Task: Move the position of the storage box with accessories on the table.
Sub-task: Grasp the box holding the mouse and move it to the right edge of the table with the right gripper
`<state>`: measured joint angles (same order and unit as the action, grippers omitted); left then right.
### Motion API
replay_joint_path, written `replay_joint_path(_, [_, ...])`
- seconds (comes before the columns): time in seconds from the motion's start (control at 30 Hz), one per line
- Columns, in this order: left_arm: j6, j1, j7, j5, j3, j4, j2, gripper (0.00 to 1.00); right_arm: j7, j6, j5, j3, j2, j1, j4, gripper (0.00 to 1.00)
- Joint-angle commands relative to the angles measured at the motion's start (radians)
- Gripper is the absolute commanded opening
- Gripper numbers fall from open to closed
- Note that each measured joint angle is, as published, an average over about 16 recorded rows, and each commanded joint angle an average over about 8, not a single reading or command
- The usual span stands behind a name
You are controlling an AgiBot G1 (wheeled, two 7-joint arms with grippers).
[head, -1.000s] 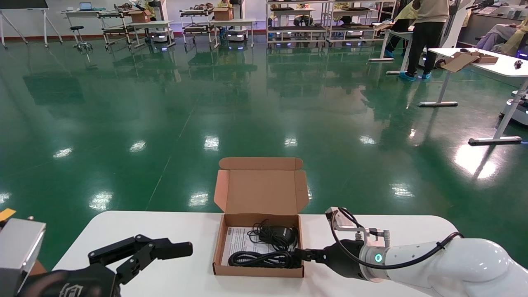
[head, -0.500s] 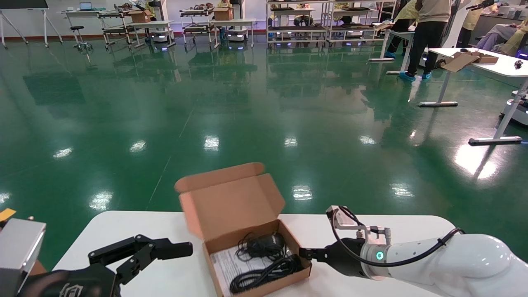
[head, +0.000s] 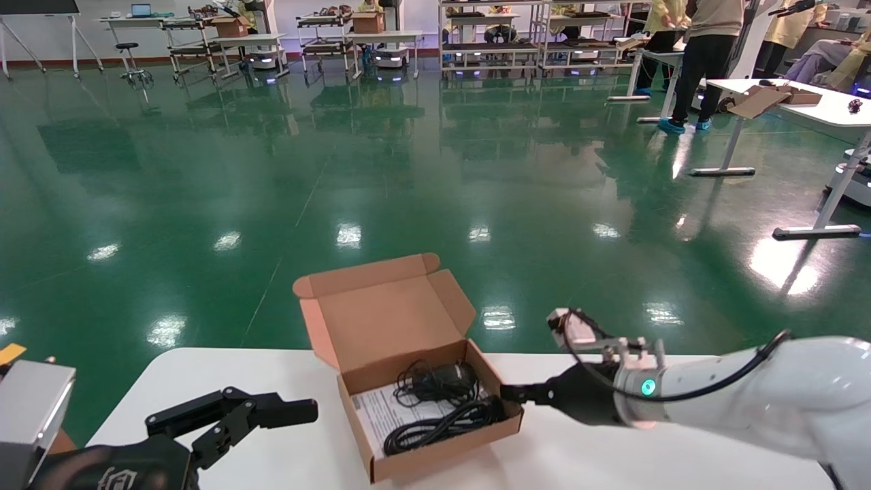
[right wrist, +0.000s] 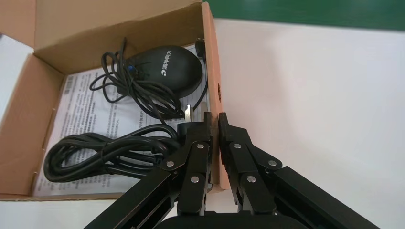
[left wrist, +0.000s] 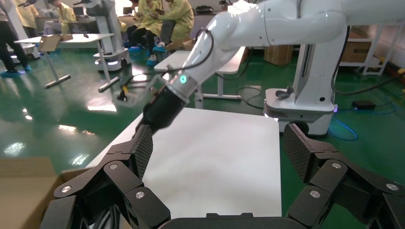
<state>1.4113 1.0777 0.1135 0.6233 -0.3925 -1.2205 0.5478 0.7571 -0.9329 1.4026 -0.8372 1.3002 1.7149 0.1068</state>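
Observation:
The storage box (head: 442, 457) hangs open and skewed just above the white table (head: 224, 381), its lid (head: 381, 313) standing up toward the far left. Inside are a black mouse (head: 446, 374), a coiled black cable (head: 435, 425) and a printed leaflet (right wrist: 90, 105). My right gripper (head: 509, 395) is shut on the box's right wall (right wrist: 212, 71), one finger inside and one outside (right wrist: 214, 117). My left gripper (head: 272, 410) hovers open over the table's near left, apart from the box; nothing is between its fingers (left wrist: 219, 148).
The table's far edge runs just behind the box, with green floor beyond. Bare tabletop (left wrist: 215, 157) lies to the box's left and right. A white desk (head: 803, 102) with cardboard and people stands far off at the right.
The box has swung from square to skewed, its lid now leaning left, and shifted slightly right. My right gripper closed on the wall and rose a little. The left arm stayed still.

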Motion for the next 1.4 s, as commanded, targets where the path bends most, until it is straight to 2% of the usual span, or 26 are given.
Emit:
replay_joint_path(0.03, [0.0,0.0,0.0,0.0,0.0,0.0,0.0,1.0,-0.006,-0.022,0.0,0.0,-0.007,0.02,-0.003,0.0])
replay_joint_path(0.47, [0.0,0.0,0.0,0.0,0.0,0.0,0.0,1.0,-0.034,-0.186,0.024,-0.015,-0.134,0.216,-0.015,0.0])
replay_joint_path(0.8, [0.0,0.0,0.0,0.0,0.0,0.0,0.0,1.0,-0.054,-0.256,0.058,-0.034,-0.262,0.366,-0.032,0.0])
replay_joint_path(1.1, [0.0,0.0,0.0,0.0,0.0,0.0,0.0,1.0,-0.085,-0.23,0.094,-0.054,-0.375,0.45,-0.064,0.0])
replay_joint_path(1.4, [0.0,0.0,0.0,0.0,0.0,0.0,0.0,1.0,-0.119,-0.152,0.111,-0.065,-0.451,0.46,-0.098,0.0])
